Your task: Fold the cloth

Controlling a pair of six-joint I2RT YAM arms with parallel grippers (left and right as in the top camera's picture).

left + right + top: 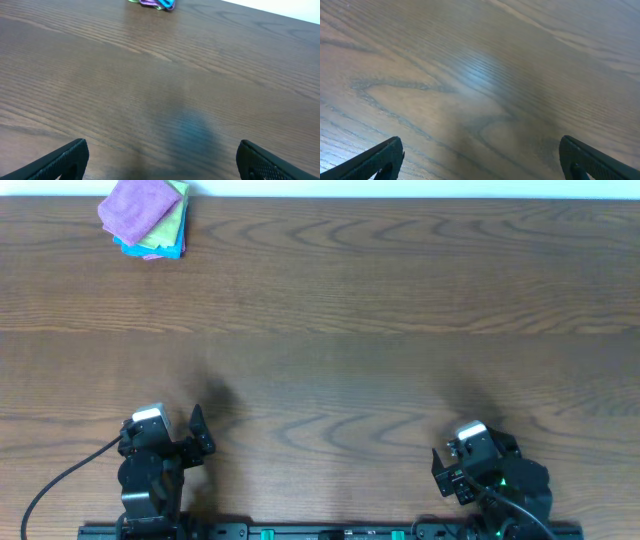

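Note:
A stack of folded cloths [146,218], purple on top with green and blue beneath, lies at the far left corner of the wooden table. A sliver of it shows at the top of the left wrist view [156,3]. My left gripper [196,432] is open and empty near the front left edge, far from the stack; its fingers frame bare wood in the left wrist view [161,159]. My right gripper [470,450] is open and empty near the front right edge, over bare wood in the right wrist view [482,161].
The wooden table [340,330] spans the whole view, with a white wall strip along its far edge. A black cable [60,480] runs from the left wrist. A black rail [330,531] lies along the front edge.

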